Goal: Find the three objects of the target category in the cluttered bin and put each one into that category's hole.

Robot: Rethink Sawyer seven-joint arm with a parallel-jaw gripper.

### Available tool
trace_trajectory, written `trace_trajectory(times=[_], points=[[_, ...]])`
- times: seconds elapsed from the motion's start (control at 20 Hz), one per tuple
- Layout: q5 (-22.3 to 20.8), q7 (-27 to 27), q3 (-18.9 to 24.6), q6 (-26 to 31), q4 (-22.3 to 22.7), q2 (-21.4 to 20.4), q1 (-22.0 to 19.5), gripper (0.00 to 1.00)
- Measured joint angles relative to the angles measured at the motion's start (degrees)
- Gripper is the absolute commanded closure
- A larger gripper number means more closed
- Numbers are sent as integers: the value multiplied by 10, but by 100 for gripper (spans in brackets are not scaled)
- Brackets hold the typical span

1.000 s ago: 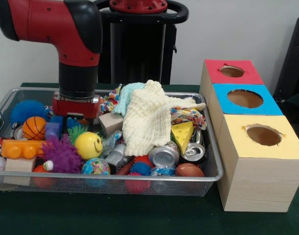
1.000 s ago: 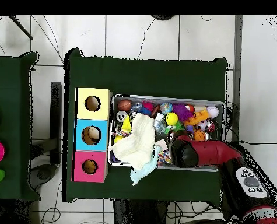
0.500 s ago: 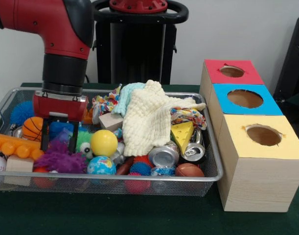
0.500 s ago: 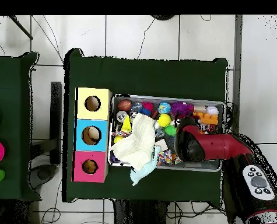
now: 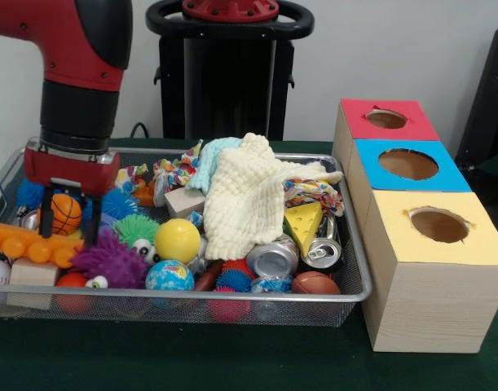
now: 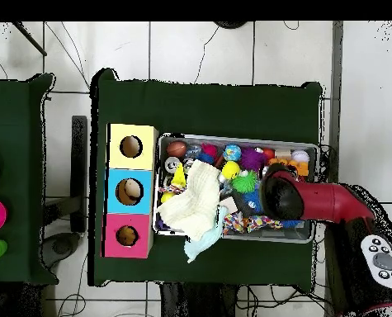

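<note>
Green-clothed table: we hover our gripper, jaws spread, over the basketball at the bin's corner; next, descend and pinch.

Light in the front view is soft and even, apparently from overhead, with no hard shadows. The pale wall behind is bright. The crushed cans carry small white glints. Under the wire basket the green cloth darkens into a faint shadow. Fine detail looks slightly soft. In the overhead view the white floor tiles read brightly and the cloth very dark.
</note>
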Motion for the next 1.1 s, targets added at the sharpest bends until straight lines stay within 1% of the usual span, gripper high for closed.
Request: trace_trajectory(times=[0.1, 0.25, 0.65, 0.8, 1.1], points=[[2, 0, 0, 36, -4, 5, -9, 0], [1, 0, -4, 52, -4, 14, -14, 0], [1, 0, -20, 52, -6, 37, -5, 0], [1, 0, -22, 53, -11, 54, -5, 0], [1, 0, -39, 50, -12, 64, -2, 0]])
